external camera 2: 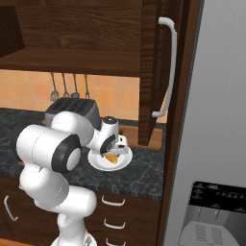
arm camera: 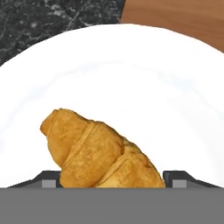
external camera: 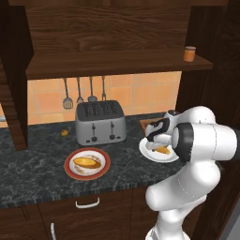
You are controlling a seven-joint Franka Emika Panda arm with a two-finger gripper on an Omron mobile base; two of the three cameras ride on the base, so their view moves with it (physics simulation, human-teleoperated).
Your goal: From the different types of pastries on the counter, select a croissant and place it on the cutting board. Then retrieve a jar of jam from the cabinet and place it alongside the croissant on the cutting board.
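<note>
On the counter [external camera: 33, 168], right of the toaster [external camera: 100, 123], we are lowering the gripper [arm camera: 113, 175] with jaws apart around the croissant [arm camera: 98, 153] on the white plate [arm camera: 175, 100], and should squeeze gently before lifting toward the cutting board [arm camera: 175, 15].

Croissant [arm camera: 101, 151] lower end cut off; cutting board [external camera: 149, 123] mostly hidden behind arm; pincer [arm camera: 113, 178] grip unclear.

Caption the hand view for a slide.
Jaws straddle the croissant on its white plate, cutting board just beyond.
</note>
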